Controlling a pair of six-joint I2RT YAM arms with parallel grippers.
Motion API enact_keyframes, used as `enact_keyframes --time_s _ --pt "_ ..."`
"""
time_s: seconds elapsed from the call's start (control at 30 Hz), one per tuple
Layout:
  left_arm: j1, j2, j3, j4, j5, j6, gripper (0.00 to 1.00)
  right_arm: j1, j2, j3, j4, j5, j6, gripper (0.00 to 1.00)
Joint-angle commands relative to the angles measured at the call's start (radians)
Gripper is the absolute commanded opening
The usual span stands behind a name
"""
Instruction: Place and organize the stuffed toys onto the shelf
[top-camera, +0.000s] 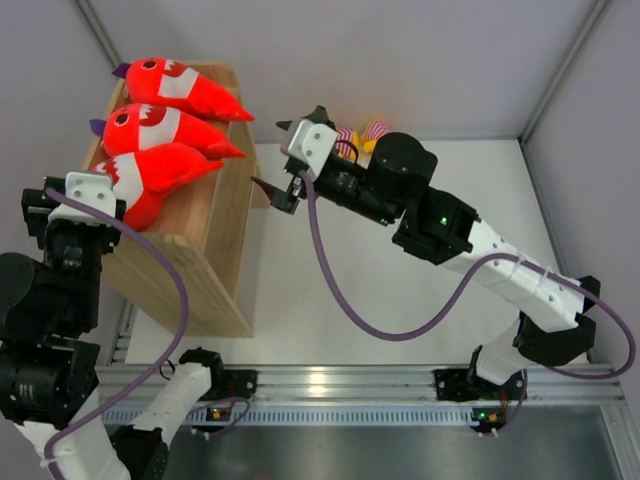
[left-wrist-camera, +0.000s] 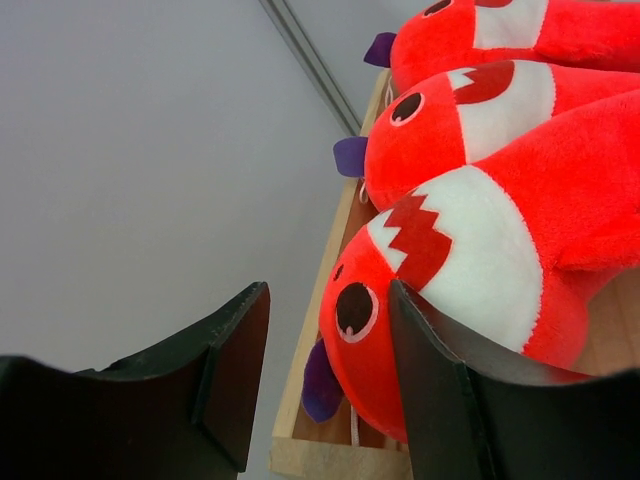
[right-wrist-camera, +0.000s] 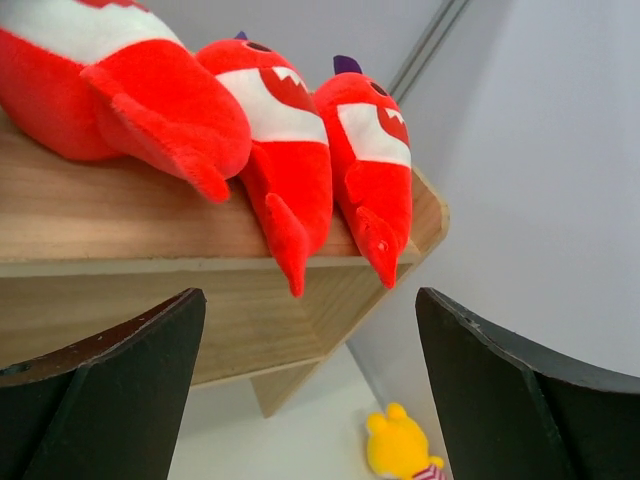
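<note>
Right claw (right-wrist-camera: 310, 300): jaws wide apart and empty, hanging just off the shelf (top-camera: 215, 250) side, level with the overhanging tails. Left claw (left-wrist-camera: 325, 300): about half open, gripping nothing, one finger close by the near shark (top-camera: 150, 180); contact cannot be confirmed. Three sharks (top-camera: 160, 125) lie side by side on the shelf top, judged packed together to leave room. Yellow toys (top-camera: 368, 135) lie on the worktop (top-camera: 330, 290) behind the right arm, not yet shelved.

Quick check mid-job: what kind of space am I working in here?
Probably a lab test cell, not a home: plain pale panel walls framed by metal struts, an aluminium rail carrying two robot arms, and a light wooden shelf of red plush sharks as props.
</note>
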Motion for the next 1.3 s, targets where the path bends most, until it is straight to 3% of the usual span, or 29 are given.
enact_keyframes --time_s 0.0,0.23,0.47,0.67,0.77,1.0,1.27 --pt "0.0 -0.021 0.011 -0.036 0.026 0.022 0.57 -0.051 -0.032 0.004 0.014 -0.186 0.166 0.86" --pt "0.0 -0.039 0.095 -0.157 0.216 0.008 0.74 -0.076 0.03 0.07 0.005 -0.223 0.243 0.86" --pt "0.0 -0.03 0.109 -0.169 0.221 0.014 0.76 -0.097 0.06 0.096 0.028 -0.281 0.326 0.84" --pt "0.0 -0.002 0.1 -0.166 0.186 0.015 0.75 -0.099 0.143 0.114 0.034 -0.405 0.441 0.67" --pt "0.0 -0.001 0.121 -0.166 0.207 0.009 0.75 -0.096 0.166 0.136 0.022 -0.459 0.497 0.64" --pt "0.0 0.007 0.206 -0.166 0.21 -0.015 0.76 -0.079 0.171 0.096 0.033 -0.444 0.582 0.53" --pt "0.001 0.013 0.241 -0.166 0.204 -0.015 0.78 -0.055 0.258 0.191 0.066 -0.423 0.698 0.42"
